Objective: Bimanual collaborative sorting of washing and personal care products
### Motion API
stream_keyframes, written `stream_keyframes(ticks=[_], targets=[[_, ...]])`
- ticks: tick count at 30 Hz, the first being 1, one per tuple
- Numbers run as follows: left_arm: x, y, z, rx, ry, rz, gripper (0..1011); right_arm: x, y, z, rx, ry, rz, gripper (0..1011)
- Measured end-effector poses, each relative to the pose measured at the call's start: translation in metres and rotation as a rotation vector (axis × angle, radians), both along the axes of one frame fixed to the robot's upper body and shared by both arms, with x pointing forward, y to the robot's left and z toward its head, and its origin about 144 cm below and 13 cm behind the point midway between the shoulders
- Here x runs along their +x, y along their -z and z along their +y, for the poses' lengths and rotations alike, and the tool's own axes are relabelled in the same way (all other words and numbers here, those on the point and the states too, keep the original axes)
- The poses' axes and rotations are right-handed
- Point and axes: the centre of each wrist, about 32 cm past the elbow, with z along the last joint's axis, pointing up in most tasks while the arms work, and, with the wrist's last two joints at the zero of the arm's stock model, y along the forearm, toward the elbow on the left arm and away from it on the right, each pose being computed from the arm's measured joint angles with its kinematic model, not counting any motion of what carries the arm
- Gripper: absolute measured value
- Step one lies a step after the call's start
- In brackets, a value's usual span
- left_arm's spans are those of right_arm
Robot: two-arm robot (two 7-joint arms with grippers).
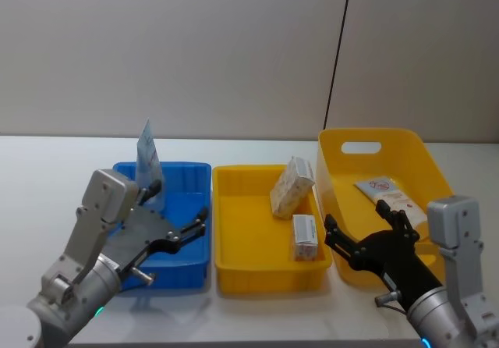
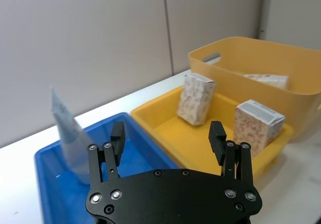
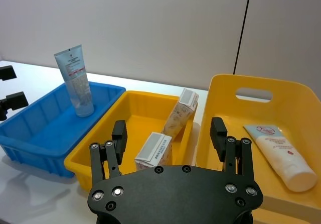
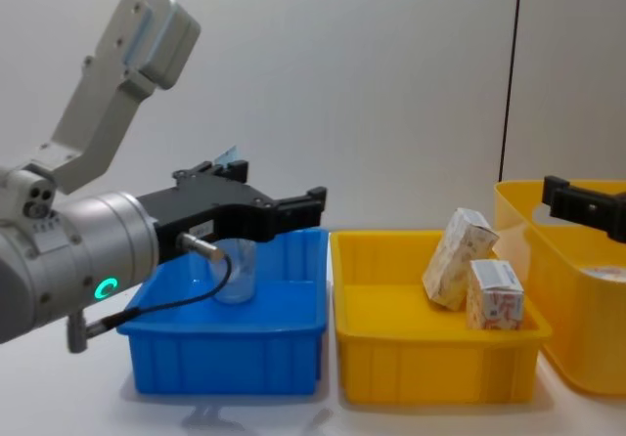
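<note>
Both spread and empty: the left pincer [image 2: 167, 133] could topple the upright translucent pale-blue plastic squeeze tube [image 2: 67, 133] just beyond it, while the right pincer [image 3: 168, 128] hovers by the deep yellow plastic basket [image 3: 225, 98].

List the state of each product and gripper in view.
Translucent pale blue squeeze tube: upright on its cap, in the blue plastic bin.
Rear white patterned carton: tilted, in the shallow yellow tray.
Front white carton: standing, same tray.
White squeeze tube with red logo: lying flat in the tall yellow bin.
Left gripper: fingers open, empty.
Right gripper: fingers open, empty.
</note>
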Motion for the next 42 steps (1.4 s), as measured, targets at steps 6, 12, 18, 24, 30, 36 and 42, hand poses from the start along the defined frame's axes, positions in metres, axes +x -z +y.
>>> stream_keyframes(ticks=[6,12,18,24,30,36,42], targets=[[-0.012,-0.001,0.003,0.020,-0.070,-0.013,1002,-0.002,0.001,0.001,0.003,-0.003,-0.003,1003],[-0.023,-0.002,0.005,0.037,-0.130,-0.024,1001,-0.002,0.001,0.001,0.003,-0.003,-0.002,1004],[-0.032,-0.004,0.006,0.050,-0.178,-0.036,1001,-0.002,0.001,0.001,0.003,-0.002,-0.002,1003],[-0.034,-0.004,0.006,0.053,-0.191,-0.039,1002,-0.002,0.001,0.001,0.003,-0.002,-0.003,1003],[-0.035,-0.004,0.006,0.054,-0.192,-0.040,1001,-0.002,0.001,0.001,0.000,-0.001,0.007,1004],[-0.035,-0.004,0.006,0.054,-0.192,-0.039,1001,-0.004,0.000,-0.001,-0.019,-0.002,0.047,1003],[-0.035,-0.004,0.006,0.054,-0.192,-0.039,1002,-0.007,-0.001,-0.003,-0.047,-0.003,0.113,1003]])
